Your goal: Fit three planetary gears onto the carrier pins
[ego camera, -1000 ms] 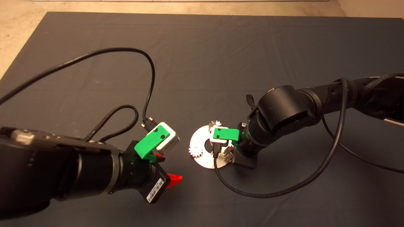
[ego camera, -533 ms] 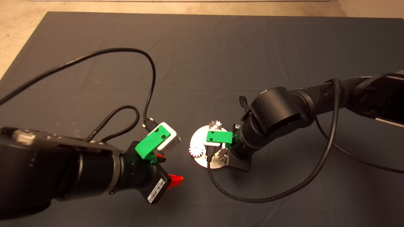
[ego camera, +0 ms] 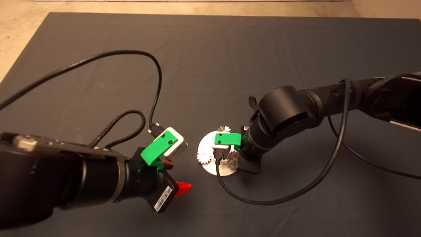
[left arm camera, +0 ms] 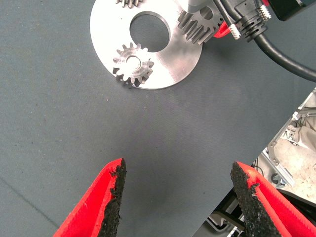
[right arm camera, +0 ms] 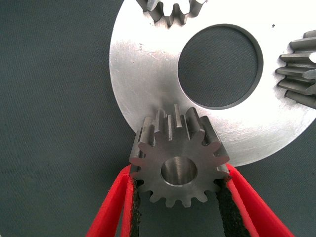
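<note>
The round silver plate [ego camera: 208, 164] with a large centre hole lies mid-mat. One planetary gear [ego camera: 204, 158] sits on its left side and a second [ego camera: 225, 128] at its far edge. My right gripper [ego camera: 232, 160] is shut on the third gear [right arm camera: 178, 170] and holds it flat over the plate's near right rim [right arm camera: 148, 74]. The other two gears [right arm camera: 170, 10] [right arm camera: 301, 66] show at the right wrist view's borders. The carrier pins are hidden by the gears. My left gripper [left arm camera: 177, 197] is open and empty, left of the plate [left arm camera: 163, 64].
Black cables loop over the mat: one from the left wrist [ego camera: 154, 82], one from the right wrist [ego camera: 279, 199] in front of the plate. The mat's far edge meets a beige floor [ego camera: 197, 6].
My right arm has shifted a little to the left, carrying the held gear over the plate's rim. The left arm, the plate and the two seated gears have not moved.
</note>
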You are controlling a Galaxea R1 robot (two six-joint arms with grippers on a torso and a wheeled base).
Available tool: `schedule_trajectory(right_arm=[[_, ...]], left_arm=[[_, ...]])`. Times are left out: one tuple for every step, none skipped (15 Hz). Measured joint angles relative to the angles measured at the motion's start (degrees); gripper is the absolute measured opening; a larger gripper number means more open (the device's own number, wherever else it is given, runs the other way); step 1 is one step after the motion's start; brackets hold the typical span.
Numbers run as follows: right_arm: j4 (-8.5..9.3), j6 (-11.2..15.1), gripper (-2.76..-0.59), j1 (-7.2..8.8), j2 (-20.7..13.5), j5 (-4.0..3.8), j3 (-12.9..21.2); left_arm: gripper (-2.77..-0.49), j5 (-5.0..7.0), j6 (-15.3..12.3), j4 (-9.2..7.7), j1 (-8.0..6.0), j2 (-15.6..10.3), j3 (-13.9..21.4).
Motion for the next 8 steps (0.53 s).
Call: schedule_trajectory(right_arm=[[0.05,-0.3,-2.45,0.0,0.0,0.02,0.0],[0.11,-0.4,-2.45,0.0,0.0,0.02,0.0],[0.24,-0.5,-2.45,0.02,0.0,0.0,0.0],[0.37,-0.5,-2.45,0.04,-0.1,0.0,-0.1],[0.87,-0.6,-2.45,0.16,-0.2,0.0,-0.1],[1.39,-0.6,-2.45,0.18,-0.2,-0.2,-0.1],[2.01,-0.7,-2.45,0.22,-0.3,-0.09,-0.1],[2.44,-0.7,-2.45,0.57,-0.3,-0.25,-0.1]], left_arm=[[-1.8,0.0,0.0,0.0,0.0,0.0,0.0],[-1.8,0.0,0.0,0.0,0.0,0.0,0.0],[-1.8,0.0,0.0,0.0,0.0,0.0,0.0],[-1.8,0.0,0.0,0.0,0.0,0.0,0.0],[-1.8,0.02,0.0,0.0,0.0,0.0,0.0],[-1.8,0.0,0.0,0.0,0.0,0.0,0.0],[-1.8,0.0,0.0,0.0,0.0,0.0,0.0],[-1.8,0.0,-0.2,0.0,0.0,0.0,0.0]])
